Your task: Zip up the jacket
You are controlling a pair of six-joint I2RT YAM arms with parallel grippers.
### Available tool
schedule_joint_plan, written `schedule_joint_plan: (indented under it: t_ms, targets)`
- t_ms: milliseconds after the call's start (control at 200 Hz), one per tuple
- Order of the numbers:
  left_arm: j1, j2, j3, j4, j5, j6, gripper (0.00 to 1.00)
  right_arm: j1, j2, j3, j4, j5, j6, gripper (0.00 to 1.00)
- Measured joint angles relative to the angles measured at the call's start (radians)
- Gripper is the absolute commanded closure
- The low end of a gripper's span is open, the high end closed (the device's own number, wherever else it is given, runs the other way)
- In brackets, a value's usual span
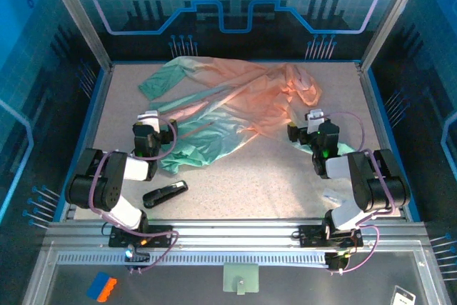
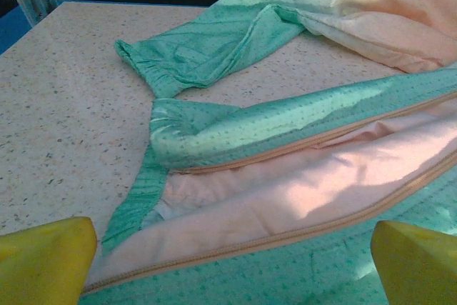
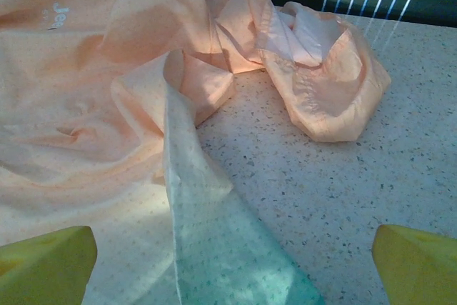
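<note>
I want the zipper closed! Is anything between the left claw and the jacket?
Nothing visible. The open left claw hangs right over the jacket, with its open zipper just ahead.

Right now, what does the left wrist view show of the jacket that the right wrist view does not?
Left wrist view, not the right: the open zipper of the jacket, its two orange edges lying apart, and a mint-green sleeve cuff. Right wrist view, not the left: white lettering on peach cloth and a bunched peach fold. Both: jacket cloth on the speckled table, with the left gripper and the right gripper open, holding nothing.
</note>
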Motion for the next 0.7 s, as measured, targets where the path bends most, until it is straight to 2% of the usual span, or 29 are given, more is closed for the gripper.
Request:
schedule_joint_plan:
  t_ms: [185,300,455,525,605,700]
  targets:
    - [-0.012,-0.039,-0.01,0.003,-0.034,0.002,0.01,0.015,-0.053,-0.005,-0.004,0.043,-0.01,0.0]
    - [-0.039,-0.104,0.002,-0.089,-0.051,0.013,0.01,0.062,-0.132,0.004,-0.089,0.066,-0.031,0.0]
    - [-0.047,-0.176,0.137,-0.309,-0.067,0.008,0.02,0.095,-0.229,0.083,-0.271,0.092,-0.023,0.0]
    - [-0.047,-0.176,0.243,-0.455,-0.079,-0.024,0.06,0.103,-0.249,0.133,-0.356,0.103,-0.008,0.0]
    - [-0.047,-0.148,0.393,-0.643,-0.074,-0.086,0.13,0.126,-0.255,0.206,-0.481,0.13,0.025,0.0]
    - [-0.048,-0.068,0.57,-0.834,-0.021,-0.135,0.16,0.163,-0.254,0.297,-0.637,0.162,0.084,0.0]
